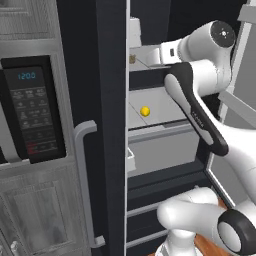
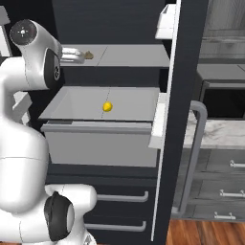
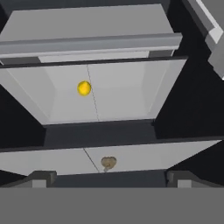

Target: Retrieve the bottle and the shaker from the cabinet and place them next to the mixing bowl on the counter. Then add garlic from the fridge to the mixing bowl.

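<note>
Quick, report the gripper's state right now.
Gripper: open, holding nothing, poised in front of the garlic on the fridge shelf.

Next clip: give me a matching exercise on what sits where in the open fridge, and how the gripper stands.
Things:
1. garlic
2. yellow ball
3. gripper
4. microwave

Places or states:
A. on the lower grey shelf
B. open, holding nothing
C. on the upper grey shelf, just ahead of the fingertips
D. outside the fridge, beside its door

Pairs: 1-C, 2-A, 3-B, 4-D
</note>
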Robot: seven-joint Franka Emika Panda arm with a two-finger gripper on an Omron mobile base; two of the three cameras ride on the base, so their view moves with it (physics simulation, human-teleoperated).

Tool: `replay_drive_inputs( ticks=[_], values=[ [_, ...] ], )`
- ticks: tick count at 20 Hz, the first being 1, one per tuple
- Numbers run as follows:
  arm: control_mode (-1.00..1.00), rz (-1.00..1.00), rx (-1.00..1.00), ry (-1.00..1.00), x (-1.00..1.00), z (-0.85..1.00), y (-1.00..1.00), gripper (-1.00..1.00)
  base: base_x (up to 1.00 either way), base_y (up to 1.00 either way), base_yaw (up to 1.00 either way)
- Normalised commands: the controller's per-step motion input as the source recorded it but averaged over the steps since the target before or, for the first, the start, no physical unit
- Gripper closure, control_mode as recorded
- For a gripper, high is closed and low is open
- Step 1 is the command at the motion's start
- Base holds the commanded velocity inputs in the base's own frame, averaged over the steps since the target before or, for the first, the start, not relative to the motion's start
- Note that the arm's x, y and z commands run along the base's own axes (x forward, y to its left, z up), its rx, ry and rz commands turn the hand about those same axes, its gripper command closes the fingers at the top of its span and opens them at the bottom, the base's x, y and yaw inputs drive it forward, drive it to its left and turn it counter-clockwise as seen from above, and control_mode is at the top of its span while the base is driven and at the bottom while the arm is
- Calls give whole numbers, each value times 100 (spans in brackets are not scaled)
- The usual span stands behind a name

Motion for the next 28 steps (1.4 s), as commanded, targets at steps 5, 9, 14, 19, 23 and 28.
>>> replay_drive_inputs(
  ticks=[5,9,14,19,23,28],
  values=[
    [-100,0,0,0,34,-12,0,-100,0,0,0],
    [-100,0,-1,0,32,-22,0,-100,0,0,0],
    [-100,0,-1,0,37,-12,3,-100,0,0,0],
    [-100,0,-1,0,40,-3,5,-100,0,0,0],
    [-100,0,-1,0,40,-1,8,-100,0,0,0],
    [-100,0,-1,2,36,0,6,-100,0,0,0]
  ],
)
